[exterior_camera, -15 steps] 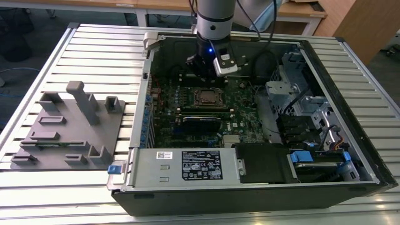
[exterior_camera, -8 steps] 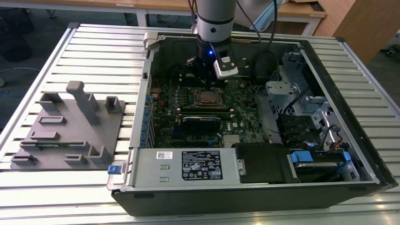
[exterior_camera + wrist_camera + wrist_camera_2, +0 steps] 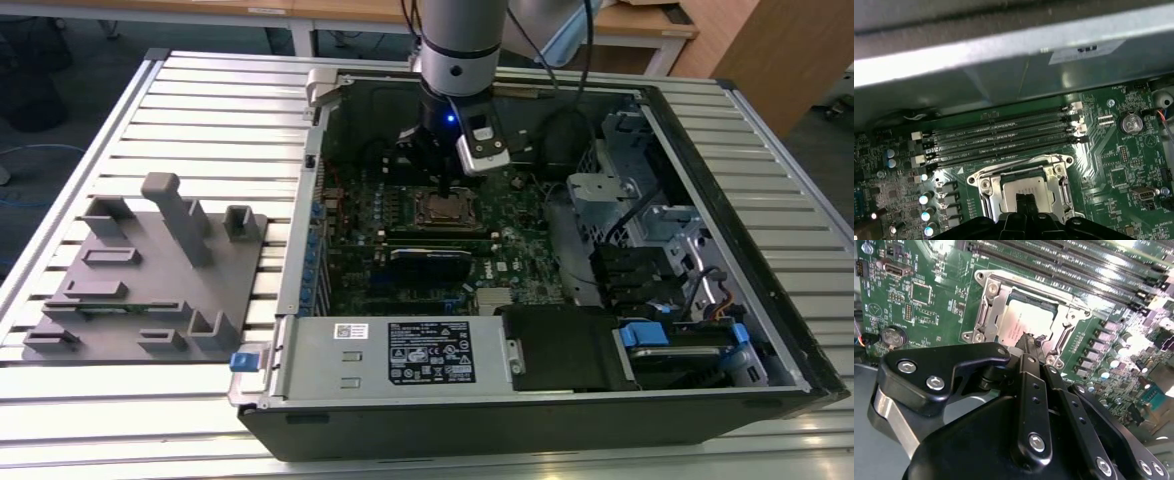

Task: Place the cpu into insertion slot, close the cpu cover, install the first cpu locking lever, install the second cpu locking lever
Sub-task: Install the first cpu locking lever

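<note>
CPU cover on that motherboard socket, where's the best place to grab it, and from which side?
Probably its outer rim, approached from straight above. The cpu cover is a thin frame lying flat, and the cpu fills its cut-out, so only an edge bar offers a pinch.

A green circuit board (image 3: 441,235) lies inside a black computer case (image 3: 534,415). On the board, the chip (image 3: 1023,325) has a pale silver-grey face, framed by a dull metal cover (image 3: 989,307) that looks brownish in the exterior view. The memory slots (image 3: 1004,140) are black. The gripper (image 3: 1029,347) is glossy black with silver screws. A grey moulded tray (image 3: 147,270) sits on a pale, ribbed metal table (image 3: 200,90). Blue clips (image 3: 645,335) mark the case's drive bay.
</note>
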You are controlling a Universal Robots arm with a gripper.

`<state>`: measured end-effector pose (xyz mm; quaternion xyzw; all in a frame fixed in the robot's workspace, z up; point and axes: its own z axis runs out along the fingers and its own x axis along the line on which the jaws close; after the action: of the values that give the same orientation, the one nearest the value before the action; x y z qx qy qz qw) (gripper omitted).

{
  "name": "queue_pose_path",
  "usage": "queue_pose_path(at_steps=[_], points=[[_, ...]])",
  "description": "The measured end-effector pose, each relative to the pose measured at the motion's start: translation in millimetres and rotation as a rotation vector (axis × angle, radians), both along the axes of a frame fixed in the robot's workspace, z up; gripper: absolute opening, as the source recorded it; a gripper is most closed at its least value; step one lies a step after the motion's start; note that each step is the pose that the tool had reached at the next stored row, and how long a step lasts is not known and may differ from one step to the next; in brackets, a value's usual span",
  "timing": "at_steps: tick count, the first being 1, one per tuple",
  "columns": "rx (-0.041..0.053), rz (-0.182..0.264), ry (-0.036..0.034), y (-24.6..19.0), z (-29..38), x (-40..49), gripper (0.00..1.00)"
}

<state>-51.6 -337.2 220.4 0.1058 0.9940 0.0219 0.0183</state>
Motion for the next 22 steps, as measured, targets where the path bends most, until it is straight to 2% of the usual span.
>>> queue_pose_path(at_steps=[7,11,15,22], points=[[0.0028,0.001,-0.0003,-7.4,-0.9,0.0,0.10],[0.0027,0.002,-0.0003,-7.6,-1.0,1.2,0.10],[0.0028,0.002,-0.0003,-7.7,-1.1,7.1,0.10],[0.0027,0.002,0.0014,-7.6,0.7,7.4,0.10]])
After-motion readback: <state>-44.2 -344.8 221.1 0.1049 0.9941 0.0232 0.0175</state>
